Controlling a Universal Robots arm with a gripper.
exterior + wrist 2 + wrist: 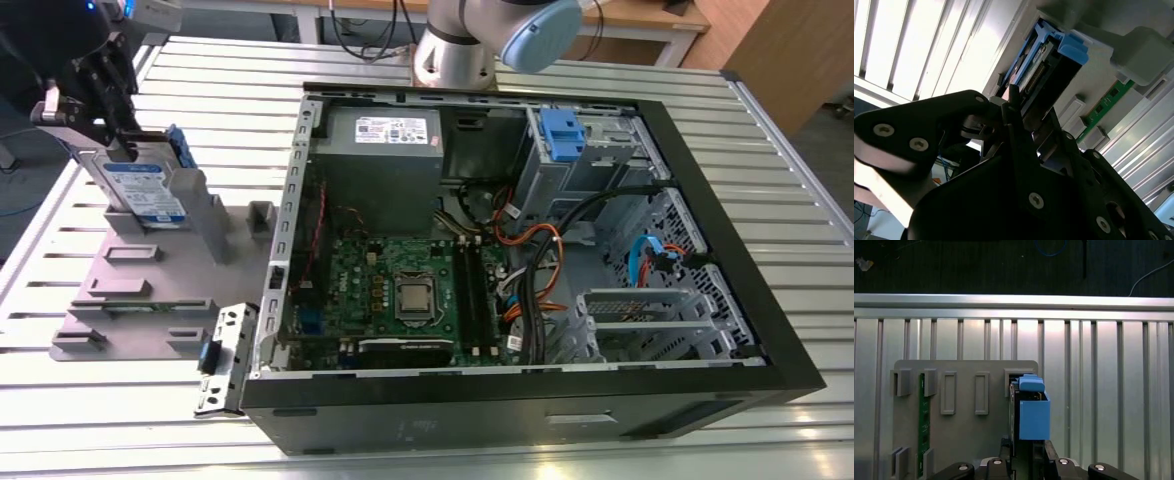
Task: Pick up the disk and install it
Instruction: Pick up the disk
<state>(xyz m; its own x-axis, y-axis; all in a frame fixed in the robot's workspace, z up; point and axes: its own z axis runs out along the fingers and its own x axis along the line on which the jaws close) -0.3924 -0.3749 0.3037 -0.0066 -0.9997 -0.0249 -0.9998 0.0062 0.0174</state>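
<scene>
The disk [144, 195] stands on edge in a slot of the grey holder plate [134, 290], on the exterior view's left, its blue-and-white label facing the camera. My gripper [118, 150] comes down on its upper end, one finger on each face, shut on it. In the first wrist view the disk's blue handle end [1033, 412] rises just beyond the gripper [1026, 452]. In the second wrist view the dark fingers [1015, 102] clamp the disk [1051, 75] near its connector edge.
The open computer case [747, 300] lies to the exterior view's right, with a grey power supply [384, 140], a motherboard [400, 290], a blue latch on a metal cage [561, 135] and a silver bay [641, 320]. A loose metal bracket [224, 355] lies beside the case.
</scene>
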